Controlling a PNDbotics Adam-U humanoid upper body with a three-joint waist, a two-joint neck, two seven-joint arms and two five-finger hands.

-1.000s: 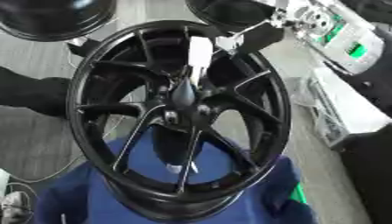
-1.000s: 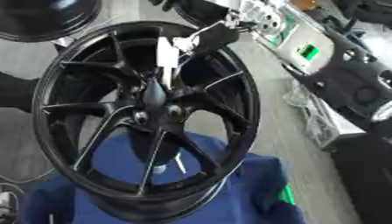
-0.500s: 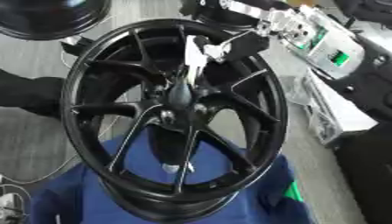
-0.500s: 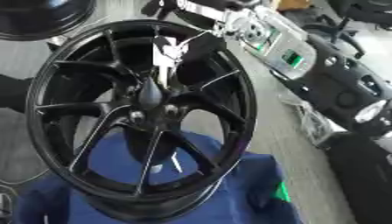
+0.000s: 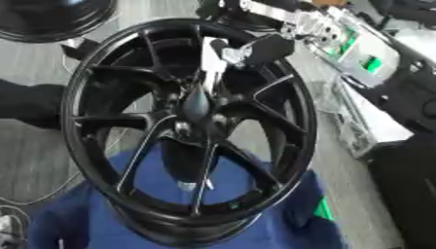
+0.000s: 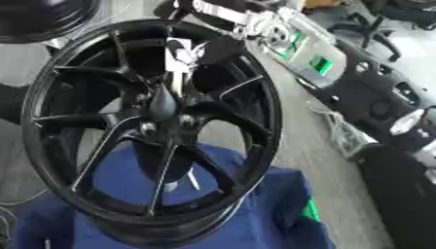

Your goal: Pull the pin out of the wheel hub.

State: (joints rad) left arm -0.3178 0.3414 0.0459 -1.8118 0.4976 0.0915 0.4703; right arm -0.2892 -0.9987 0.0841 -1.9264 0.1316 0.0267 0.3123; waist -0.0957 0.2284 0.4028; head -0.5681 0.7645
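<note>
A black multi-spoke wheel (image 5: 111, 146) stands tilted on a blue cloth (image 5: 281, 223). At its middle is the dark pointed hub (image 5: 196, 104). A white pin (image 5: 207, 73) with a broad head rises from the hub toward the upper rim. My right hand (image 5: 260, 48) reaches in from the upper right and is wide open at the pin's top end. Its silver and black forearm (image 5: 298, 22) runs along the top. A dark arm-like shape (image 5: 34, 104) comes in from the left and ends behind the rim. No left hand shows.
Another black wheel (image 5: 51, 17) lies at the top left. My silver right forearm with green parts (image 6: 315, 61) and a dark machine body (image 6: 383, 112) fill the right side. Grey floor (image 5: 34, 160) borders the cloth at the left.
The whole picture has shifted slightly, so the camera moved. My right hand stays wide open at the pin over the hub, and more of the forearm now shows along the top.
</note>
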